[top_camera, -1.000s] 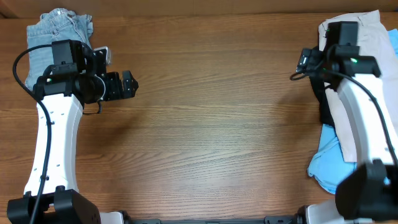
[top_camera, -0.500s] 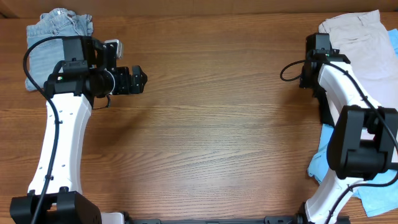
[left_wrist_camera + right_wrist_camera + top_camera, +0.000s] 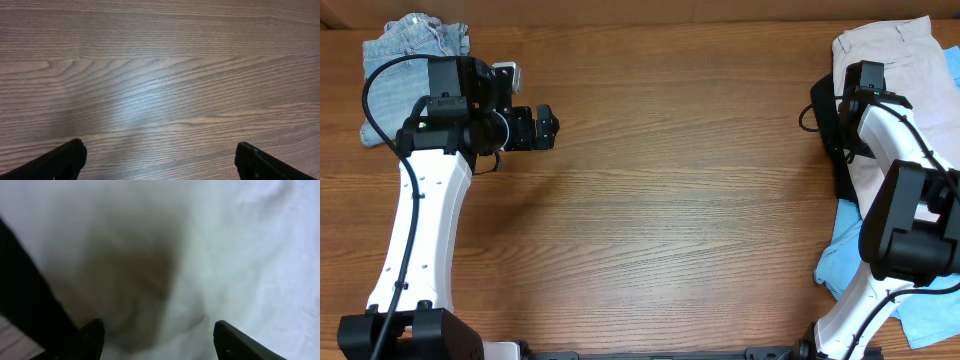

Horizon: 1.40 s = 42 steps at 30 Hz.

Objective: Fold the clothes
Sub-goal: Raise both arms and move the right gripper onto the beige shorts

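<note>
The right gripper [image 3: 160, 342] has swung from the table side of the pile back over the beige shorts [image 3: 905, 50] and now hangs very close above them. Its wrist view is filled with pale, blurred cloth directly beneath it, with a dark strip off to its left that is likely the black garment [image 3: 838, 165]. Its fingers [image 3: 92, 340] stand wide apart with nothing pinched between them, so no grasp is made yet. I judge this to be the approach to lifting the shorts off the stack, the first step before anything can be spread and folded. The sky-blue top [image 3: 840, 260] lies further back along the arm, towards its base, untouched.

The left gripper [image 3: 160, 165] is likewise spread and empty, with only bare table [image 3: 160, 75] below and ahead of it. The denim [image 3: 395, 70] sits behind it, past the wrist.

Against a second ago, the right wrist has gone out to the pile's edge and returned onto the shorts, the arm now bent more sharply over the stack. The left gripper has moved a little forward, away from the denim, and has hardly shifted in the last half second. None of the clothes has moved, and no garment has yet been brought out for folding
</note>
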Tool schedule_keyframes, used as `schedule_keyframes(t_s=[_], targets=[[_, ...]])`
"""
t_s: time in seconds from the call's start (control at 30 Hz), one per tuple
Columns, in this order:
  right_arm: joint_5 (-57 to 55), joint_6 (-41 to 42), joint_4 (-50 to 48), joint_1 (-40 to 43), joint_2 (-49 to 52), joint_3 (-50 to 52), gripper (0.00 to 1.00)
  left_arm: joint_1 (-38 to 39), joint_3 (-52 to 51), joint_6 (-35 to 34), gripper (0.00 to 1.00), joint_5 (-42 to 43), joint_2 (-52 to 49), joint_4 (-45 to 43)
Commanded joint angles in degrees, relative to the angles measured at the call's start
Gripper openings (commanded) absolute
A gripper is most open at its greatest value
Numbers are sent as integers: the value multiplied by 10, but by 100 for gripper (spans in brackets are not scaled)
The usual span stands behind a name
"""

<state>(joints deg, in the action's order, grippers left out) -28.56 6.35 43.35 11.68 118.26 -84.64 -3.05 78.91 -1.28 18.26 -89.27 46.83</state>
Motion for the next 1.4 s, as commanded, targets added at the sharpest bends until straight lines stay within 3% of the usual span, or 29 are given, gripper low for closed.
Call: schedule_keyframes(t_s=[0.0,0.27,0.53,1.0,1.1,1.13,1.17,1.37], targets=[[44,-31,-7,-5,5,-12,73,5,11,9,99,-4,-3,-4],[55,-63,-35,-28,7,-12,79,5,11,9,99,-4,-3,-4],[55,-67,-48,-18,17,-12,73,5,11,9,100,-7,-3,3],[33,-83,-58,-10,17,-12,41,5,11,9,100,-9,-3,7],[28,-83,-58,-10,17,-12,22,5,11,9,100,-9,-3,6],[27,-81,-58,-10,17,-12,7,5,10,9,100,-9,-3,6],[27,-80,-58,-10,17,-12,4,5,11,9,100,-9,-3,5],[27,-76,-56,-10,17,-14,4,5,11,10,100,-9,-3,4]])
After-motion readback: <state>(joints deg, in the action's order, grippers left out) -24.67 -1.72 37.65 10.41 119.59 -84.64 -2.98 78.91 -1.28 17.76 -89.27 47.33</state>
